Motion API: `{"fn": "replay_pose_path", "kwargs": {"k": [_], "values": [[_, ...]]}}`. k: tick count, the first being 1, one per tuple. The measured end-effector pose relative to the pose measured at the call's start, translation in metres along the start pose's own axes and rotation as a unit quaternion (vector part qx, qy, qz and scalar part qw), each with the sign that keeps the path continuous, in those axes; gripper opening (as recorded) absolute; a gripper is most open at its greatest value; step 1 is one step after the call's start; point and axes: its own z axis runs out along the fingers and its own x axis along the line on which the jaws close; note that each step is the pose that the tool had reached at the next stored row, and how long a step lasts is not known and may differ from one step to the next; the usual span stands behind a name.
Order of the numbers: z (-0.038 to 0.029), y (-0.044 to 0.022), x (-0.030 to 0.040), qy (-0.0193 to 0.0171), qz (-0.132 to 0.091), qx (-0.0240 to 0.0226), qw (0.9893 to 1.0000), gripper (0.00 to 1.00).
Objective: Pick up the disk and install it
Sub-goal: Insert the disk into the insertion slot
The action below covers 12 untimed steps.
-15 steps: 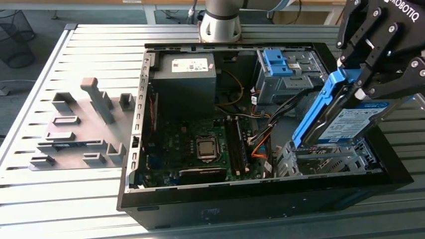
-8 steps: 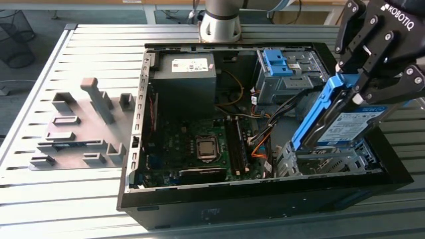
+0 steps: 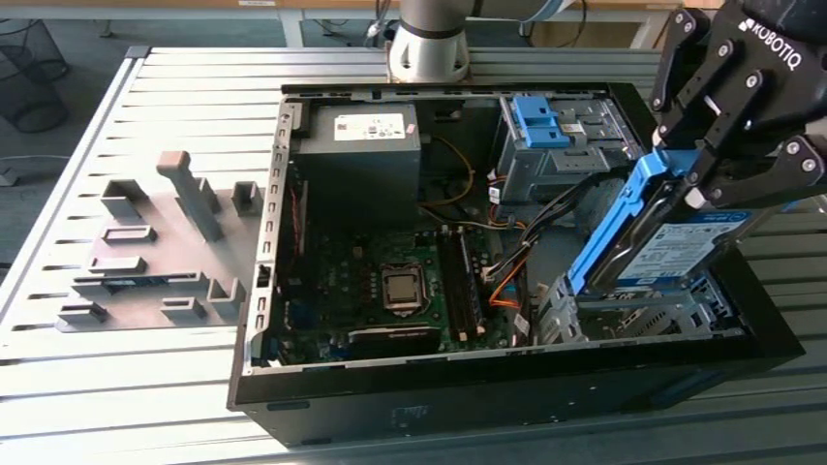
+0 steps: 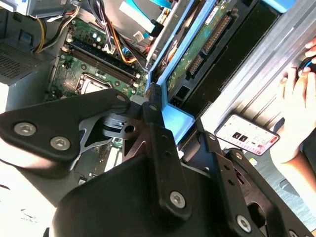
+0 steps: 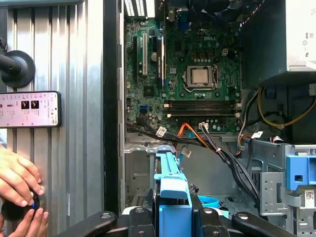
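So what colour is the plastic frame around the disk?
Bright blue; the rails framing the disk show best in the exterior view.

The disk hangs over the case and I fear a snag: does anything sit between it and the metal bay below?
Nothing visible does. The gripper holds the disk tilted, its lower end at the open top of the metal bay. The cables lie beside the bay, on the exterior view's left.
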Motion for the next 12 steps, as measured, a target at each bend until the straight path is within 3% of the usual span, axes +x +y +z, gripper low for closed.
{"fn": "replay_pose_path", "kwargs": {"k": [12], "values": [[0.0058, -0.0004, 0.0, -0.0001, 0.0, 0.0, 1.0, 0.36]]}}
